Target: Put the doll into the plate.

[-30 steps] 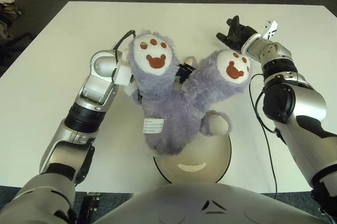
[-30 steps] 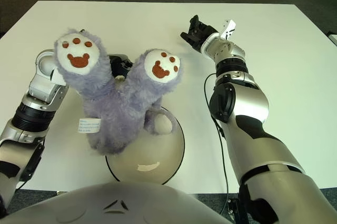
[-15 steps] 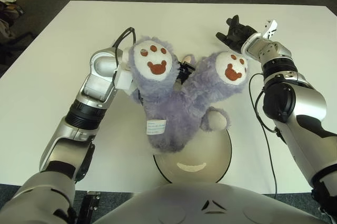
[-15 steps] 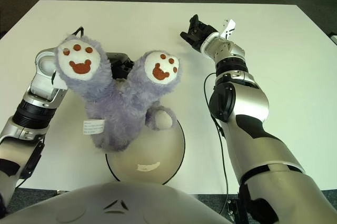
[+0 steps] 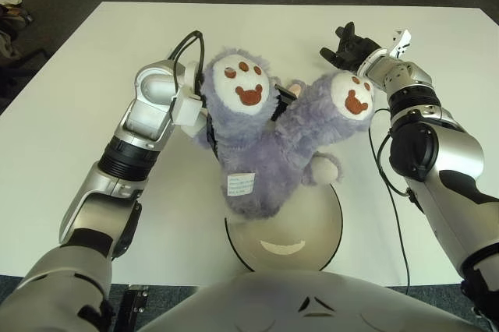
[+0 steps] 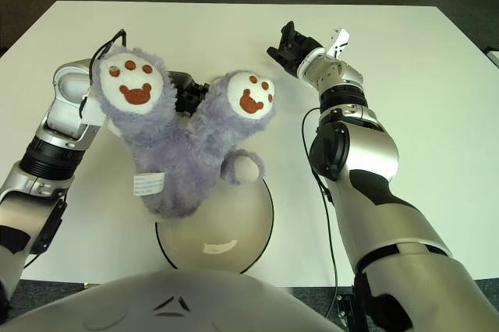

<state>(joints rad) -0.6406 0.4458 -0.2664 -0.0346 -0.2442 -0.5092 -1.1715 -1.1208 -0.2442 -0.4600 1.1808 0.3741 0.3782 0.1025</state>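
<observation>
A purple plush doll (image 5: 265, 153) is held with its legs up, its two white soles with brown paw prints facing me and a white label on its body. My left hand (image 5: 279, 104) is shut on it from behind, with black fingers showing between the two legs. The doll's lower end overlaps the far rim of the beige, dark-rimmed plate (image 5: 312, 242) at the table's near edge; I cannot tell whether they touch. My right hand (image 5: 347, 45) shows at the upper right beside the doll's right foot, fingers relaxed and holding nothing.
The white table (image 5: 70, 114) spreads on all sides, with dark carpet beyond its edges. A black cable (image 5: 390, 192) runs along my right arm near the plate. My torso (image 5: 312, 305) covers the table's near edge.
My left arm has carried the doll to the right, so its body now hangs more squarely over the plate's far rim. The right hand has not moved.
</observation>
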